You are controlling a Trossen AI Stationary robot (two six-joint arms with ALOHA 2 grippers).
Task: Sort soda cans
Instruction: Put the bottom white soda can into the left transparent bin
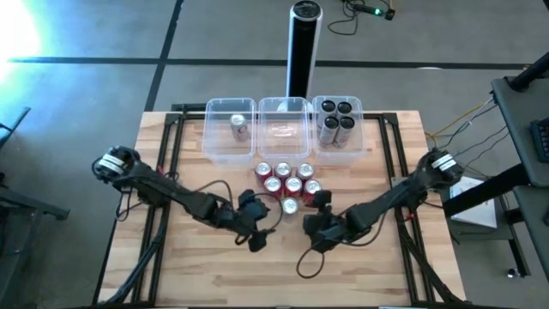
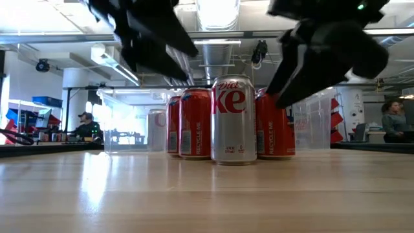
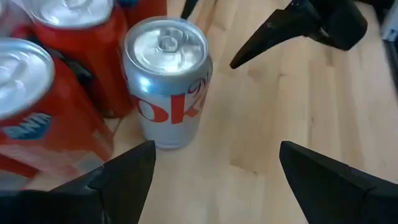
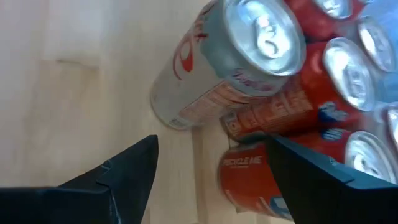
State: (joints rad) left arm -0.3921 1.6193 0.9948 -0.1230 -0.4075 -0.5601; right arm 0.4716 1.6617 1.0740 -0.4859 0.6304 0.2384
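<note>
Overhead footage showed the left end effector (image 1: 254, 209) and right end effector (image 1: 319, 210) flanking the silver can (image 1: 290, 206), which stood upright on the worktop (image 1: 214, 275) at the front of the red cans (image 1: 283, 176). Only the wrist views showed both end effectors' fingers spread apart, empty.

bare table (image 1: 283, 275) in front; red cans (image 1: 283, 176) seemingly crowd behind silver can (image 1: 290, 206).
</note>
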